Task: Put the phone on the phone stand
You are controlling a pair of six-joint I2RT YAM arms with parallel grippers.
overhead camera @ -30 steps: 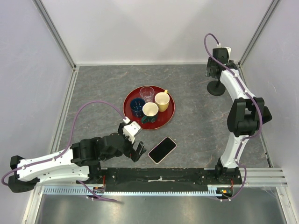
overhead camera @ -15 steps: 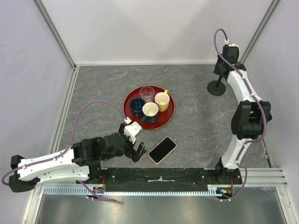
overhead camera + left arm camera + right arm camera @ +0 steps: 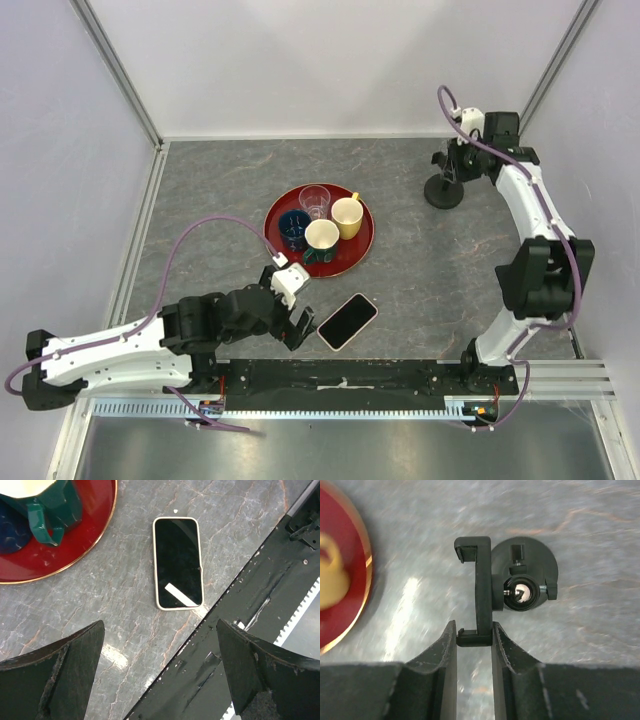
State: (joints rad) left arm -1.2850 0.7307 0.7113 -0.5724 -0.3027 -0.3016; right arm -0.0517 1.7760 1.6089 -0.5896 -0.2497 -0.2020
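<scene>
The phone [image 3: 347,321] lies flat and screen up on the grey table near the front edge; the left wrist view shows the phone [image 3: 178,562] with a pale case. My left gripper [image 3: 297,328] hovers just left of it, open [image 3: 159,625] with nothing between its fingers. The black phone stand [image 3: 445,186] stands on its round base at the back right. My right gripper [image 3: 457,160] is shut on the stand's upright clamp [image 3: 481,590], with both fingers pressed against its lower end [image 3: 474,628].
A red tray [image 3: 362,246] in the middle of the table carries several cups, among them a green mug [image 3: 50,510] near the phone. The black base rail [image 3: 350,375] runs along the front edge. Aluminium posts and pale walls close in the back and sides.
My right gripper has closed on the phone stand's clamp and drawn the stand a little to the left. The left arm and the phone have barely moved.
</scene>
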